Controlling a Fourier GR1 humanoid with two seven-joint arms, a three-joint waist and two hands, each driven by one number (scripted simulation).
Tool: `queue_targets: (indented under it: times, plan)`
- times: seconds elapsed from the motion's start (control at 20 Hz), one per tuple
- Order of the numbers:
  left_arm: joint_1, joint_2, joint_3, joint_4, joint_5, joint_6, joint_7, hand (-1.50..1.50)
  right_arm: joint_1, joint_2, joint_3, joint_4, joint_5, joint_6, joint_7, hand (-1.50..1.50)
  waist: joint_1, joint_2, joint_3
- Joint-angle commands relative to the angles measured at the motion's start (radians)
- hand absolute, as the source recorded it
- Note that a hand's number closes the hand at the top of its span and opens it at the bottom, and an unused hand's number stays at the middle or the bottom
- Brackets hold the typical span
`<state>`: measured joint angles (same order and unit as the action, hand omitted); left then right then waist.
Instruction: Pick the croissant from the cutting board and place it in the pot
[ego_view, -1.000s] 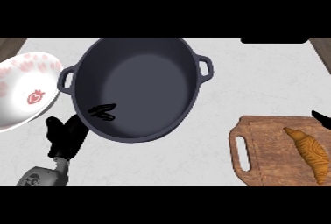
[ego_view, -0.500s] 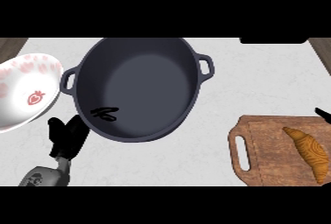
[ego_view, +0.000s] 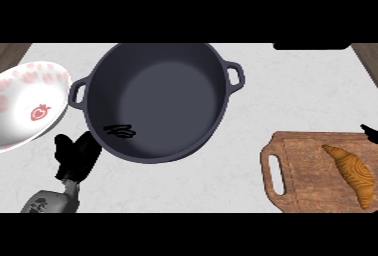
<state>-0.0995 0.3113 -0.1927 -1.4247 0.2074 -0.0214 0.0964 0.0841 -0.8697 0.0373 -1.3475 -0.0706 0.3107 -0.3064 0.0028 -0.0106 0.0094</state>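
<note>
A golden-brown croissant (ego_view: 352, 173) lies on the wooden cutting board (ego_view: 310, 175) at the lower right. The large dark pot (ego_view: 159, 100) with two side handles stands in the middle of the counter, with the black fingertips of my left hand showing inside. My left hand (ego_view: 76, 156) rests at the lower left beside the pot's near rim, fingers straight and holding nothing. Of my right hand only a black fingertip (ego_view: 368, 130) shows at the right edge, just above the board's far corner.
A white bowl (ego_view: 29, 107) with red strawberry prints sits at the left, close to the pot's left handle. A dark object (ego_view: 310, 46) lies at the counter's far edge, upper right. Pale counter lies between pot and board.
The view has hardly shifted, so pot and board sit in about the same places in the picture. The right fingertip has drawn back toward the right edge. The left hand holds still.
</note>
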Motion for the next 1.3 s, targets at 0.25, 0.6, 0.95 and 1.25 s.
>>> queue_targets:
  times: [0.25, 0.6, 0.95, 1.25]
  plan:
    - [0.043, -0.052, -0.031, 0.037, -0.054, 0.004, 0.008, 0.0, -0.047, 0.096, -0.04, 0.154, -0.068, 0.125, -0.067, -1.5, -0.002, 0.011, -0.009]
    - [0.072, -0.09, -0.051, 0.009, -0.093, 0.013, 0.008, 0.0, -0.133, 0.19, -0.009, 0.341, -0.005, 0.154, -0.119, -1.5, 0.006, 0.013, -0.008]
    - [0.016, -0.049, 0.015, 0.038, -0.07, -0.04, 0.056, 0.0, -0.156, 0.241, 0.069, 0.46, 0.223, 0.032, -0.378, 1.5, 0.001, 0.014, -0.008]
    - [-0.008, -0.087, 0.015, 0.046, -0.082, -0.038, 0.06, 0.0, -0.234, 0.259, 0.019, 0.632, 0.173, 0.126, -0.456, 1.5, 0.002, 0.016, -0.008]
